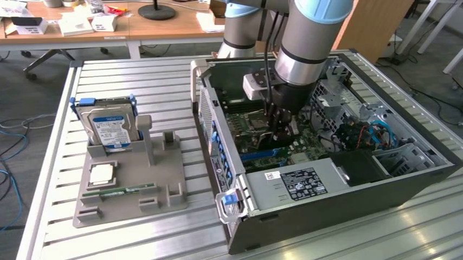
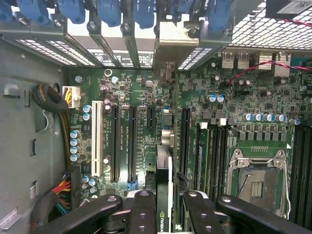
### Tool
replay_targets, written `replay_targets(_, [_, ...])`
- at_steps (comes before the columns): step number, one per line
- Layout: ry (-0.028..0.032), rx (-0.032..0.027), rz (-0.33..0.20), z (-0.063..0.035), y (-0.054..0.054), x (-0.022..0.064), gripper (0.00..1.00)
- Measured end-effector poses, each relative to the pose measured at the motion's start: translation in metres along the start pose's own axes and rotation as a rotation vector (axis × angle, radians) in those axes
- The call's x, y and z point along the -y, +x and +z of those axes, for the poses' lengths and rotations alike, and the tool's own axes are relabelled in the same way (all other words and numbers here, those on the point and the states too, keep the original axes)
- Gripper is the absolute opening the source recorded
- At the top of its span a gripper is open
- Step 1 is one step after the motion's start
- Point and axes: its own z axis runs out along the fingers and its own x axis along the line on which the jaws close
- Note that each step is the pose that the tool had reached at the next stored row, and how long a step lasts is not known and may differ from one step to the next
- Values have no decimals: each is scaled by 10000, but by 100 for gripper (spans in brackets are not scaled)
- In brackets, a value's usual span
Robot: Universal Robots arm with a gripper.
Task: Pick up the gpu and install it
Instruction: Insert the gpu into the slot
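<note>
With the gpu [image 2: 163,165] clamped edge-on in the gripper [image 2: 167,197] low over the motherboard [image 2: 131,83] inside the computer case [image 1: 347,208], pickup looks done but seating in its slot seems unfinished.

Blue-labelled hard drive [image 1: 110,127] upright, green RAM stick [image 1: 119,190] flat, on grey stand [image 1: 171,174]

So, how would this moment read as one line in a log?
gripper: shut on gpu | place: inside computer case, at motherboard | gpu seated: cannot tell
</note>
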Motion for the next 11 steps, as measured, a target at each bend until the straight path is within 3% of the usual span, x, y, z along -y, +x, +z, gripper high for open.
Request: replay_targets(11, [1, 3, 1, 18, -11, -16, 26])
